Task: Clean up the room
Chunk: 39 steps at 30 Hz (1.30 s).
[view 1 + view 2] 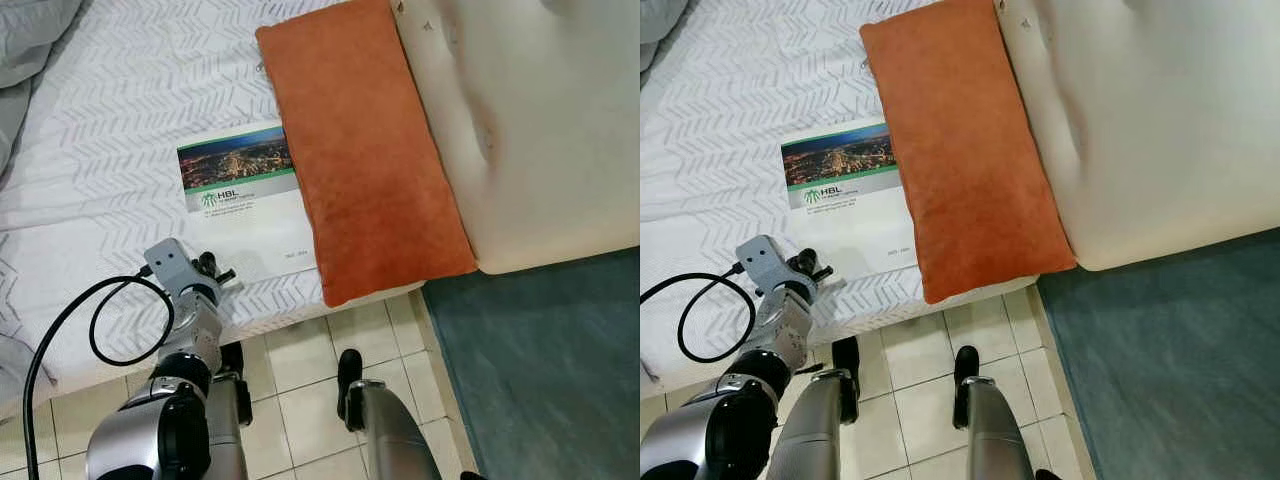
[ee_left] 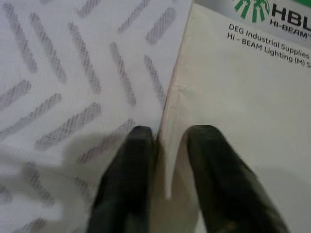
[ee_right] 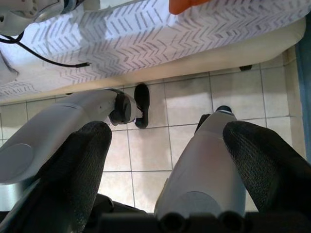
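Note:
A white booklet (image 1: 245, 200) with a city photo and green "HBL" print lies flat on the chevron-patterned bed sheet (image 1: 120, 120), beside a long orange pillow (image 1: 365, 150). My left gripper (image 1: 215, 272) reaches over the bed's near edge to the booklet's near left corner. In the left wrist view its two black fingers (image 2: 131, 160) pinch the slightly lifted paper edge of the booklet (image 2: 243, 97). My right gripper (image 3: 167, 131) hangs high over the tiled floor with its fingers wide apart and nothing between them.
The bed's cream padded headboard stands right of the orange pillow. A black cable (image 1: 100, 320) loops over the bed edge by my left arm. Grey bedding (image 1: 30, 40) is bunched at the far left. A teal wall rises to the right of the tiles (image 1: 300, 390).

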Tool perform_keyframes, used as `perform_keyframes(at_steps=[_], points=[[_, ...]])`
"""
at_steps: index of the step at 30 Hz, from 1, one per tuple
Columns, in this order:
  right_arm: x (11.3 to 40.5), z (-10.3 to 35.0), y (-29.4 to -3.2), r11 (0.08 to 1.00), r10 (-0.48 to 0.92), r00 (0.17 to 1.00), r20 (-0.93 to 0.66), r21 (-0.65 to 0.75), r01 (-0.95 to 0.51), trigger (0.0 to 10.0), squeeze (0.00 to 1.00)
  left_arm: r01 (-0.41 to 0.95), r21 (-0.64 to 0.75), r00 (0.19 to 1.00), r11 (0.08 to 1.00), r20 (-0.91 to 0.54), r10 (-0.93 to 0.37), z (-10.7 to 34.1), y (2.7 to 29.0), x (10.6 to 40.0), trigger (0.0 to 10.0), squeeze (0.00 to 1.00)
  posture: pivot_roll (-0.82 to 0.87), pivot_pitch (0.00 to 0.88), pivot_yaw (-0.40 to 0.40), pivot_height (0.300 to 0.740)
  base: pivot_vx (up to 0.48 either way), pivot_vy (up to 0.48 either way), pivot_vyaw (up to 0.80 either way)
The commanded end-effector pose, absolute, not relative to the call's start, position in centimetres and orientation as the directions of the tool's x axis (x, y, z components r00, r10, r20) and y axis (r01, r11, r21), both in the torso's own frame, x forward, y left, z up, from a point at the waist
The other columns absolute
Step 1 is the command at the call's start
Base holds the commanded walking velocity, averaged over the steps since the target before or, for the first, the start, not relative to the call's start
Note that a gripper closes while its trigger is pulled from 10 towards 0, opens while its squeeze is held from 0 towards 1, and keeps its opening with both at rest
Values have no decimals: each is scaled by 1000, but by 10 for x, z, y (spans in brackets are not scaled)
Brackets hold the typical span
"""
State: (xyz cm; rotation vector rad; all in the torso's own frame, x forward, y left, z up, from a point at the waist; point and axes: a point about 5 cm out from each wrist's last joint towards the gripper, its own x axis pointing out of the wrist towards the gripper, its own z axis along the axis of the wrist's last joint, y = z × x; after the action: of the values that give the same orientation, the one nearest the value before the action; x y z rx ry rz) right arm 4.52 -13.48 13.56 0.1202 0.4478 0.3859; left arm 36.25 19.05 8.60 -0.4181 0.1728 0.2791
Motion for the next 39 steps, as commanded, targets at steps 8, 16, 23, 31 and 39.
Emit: perform_keyframes(at_steps=[8,16,23,31,39], points=[[65,102,-128,912,408,824,-394,212,-350,10000,0,-202,-133,955,970,-247,165,59,220,337,10000,1000,-227,493,-54,740,0,0,0],[125,88,-137,935,342,901,-267,190,-299,10000,0,-56,27,985,998,-160,60,68,251,318,10000,1000,-103,282,7,740,0,0,0],[190,90,-159,973,175,978,-109,173,-155,10000,0,108,133,987,985,-134,-90,74,240,273,10000,1000,16,53,34,740,0,0,0],[217,92,-178,978,36,999,-36,207,-27,10000,0,169,149,977,974,-155,-146,59,200,218,10000,1000,26,0,10,740,0,0,0],[231,80,-184,985,44,997,-64,168,-33,10000,0,165,56,976,985,-150,-156,63,177,230,10000,0,13,0,-14,740,0,179,-100]])
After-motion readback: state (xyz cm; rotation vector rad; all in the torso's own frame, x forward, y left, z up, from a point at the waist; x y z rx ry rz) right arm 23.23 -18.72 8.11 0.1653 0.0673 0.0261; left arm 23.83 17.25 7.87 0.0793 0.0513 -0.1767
